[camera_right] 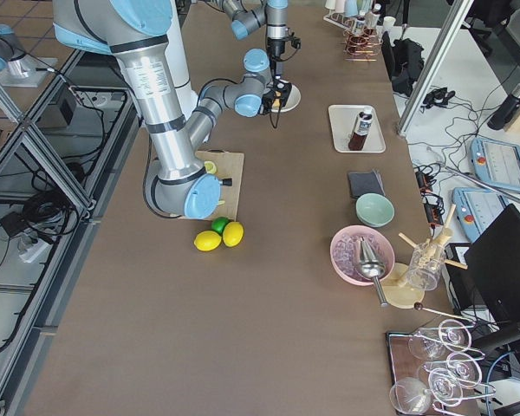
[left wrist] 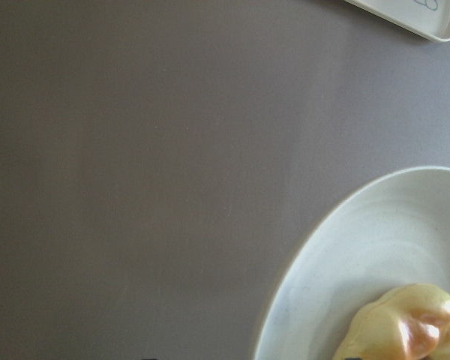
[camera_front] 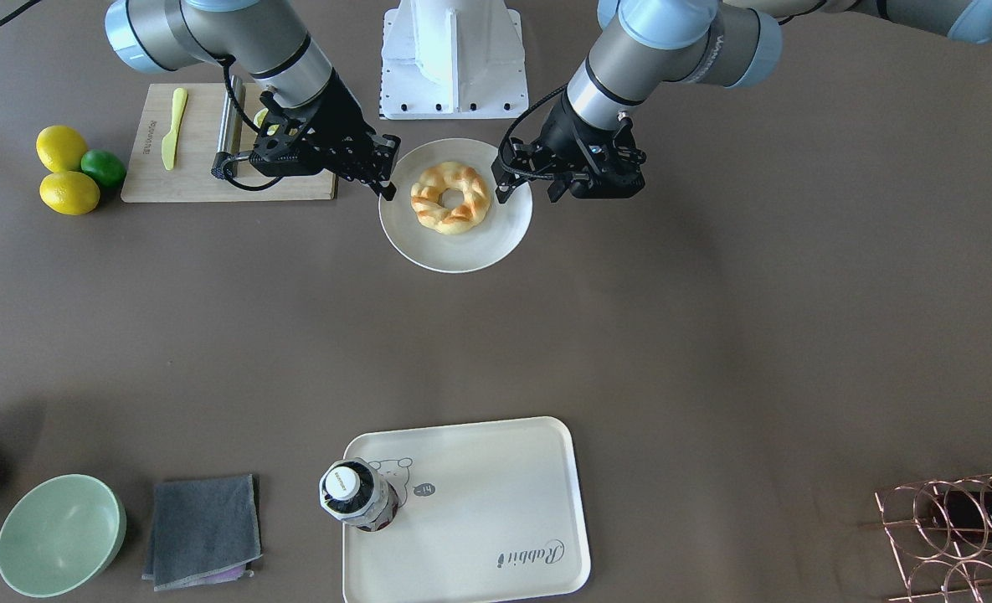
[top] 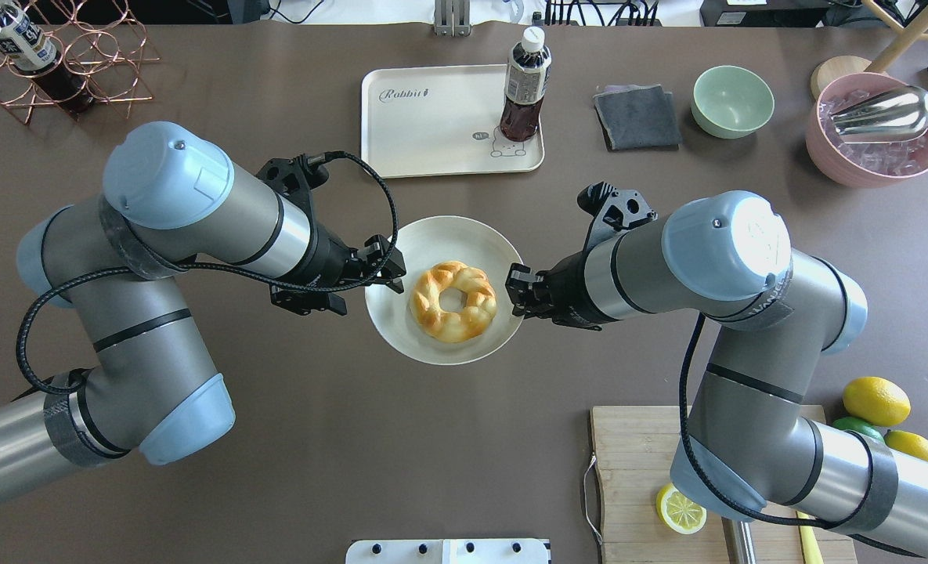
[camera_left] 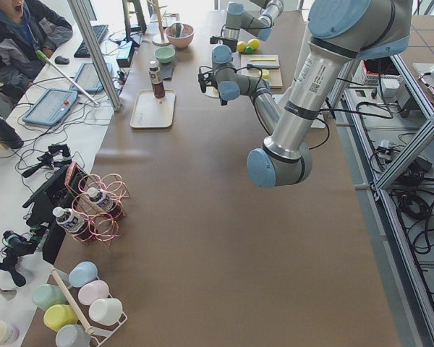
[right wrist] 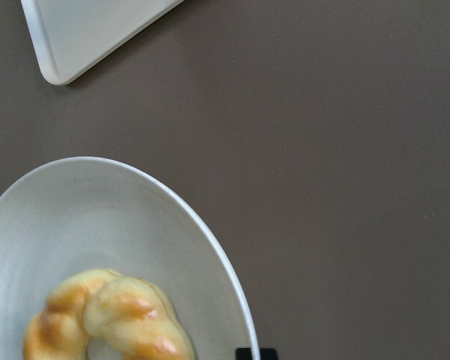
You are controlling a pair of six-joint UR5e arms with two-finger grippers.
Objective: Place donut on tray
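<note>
**Donut on plate between two end effectors, the right gripping the plate**

The donut (top: 453, 301) lies flat on a round white plate (top: 432, 235) mid-bench. The left end effector (top: 393, 272) and right end effector (top: 514, 290) hang at opposite rims, the left spread and empty, the right closed on the plate rim, about equally near. The tray (top: 432, 125) sits beyond, carrying a bottle (top: 525, 86).

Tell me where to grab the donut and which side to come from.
Come from straight above and pinch one side of the donut ring, one finger in the centre hole, one outside. It lies flat on the plate, hole up, and the plate rim likely blocks a low sideways approach.
</note>
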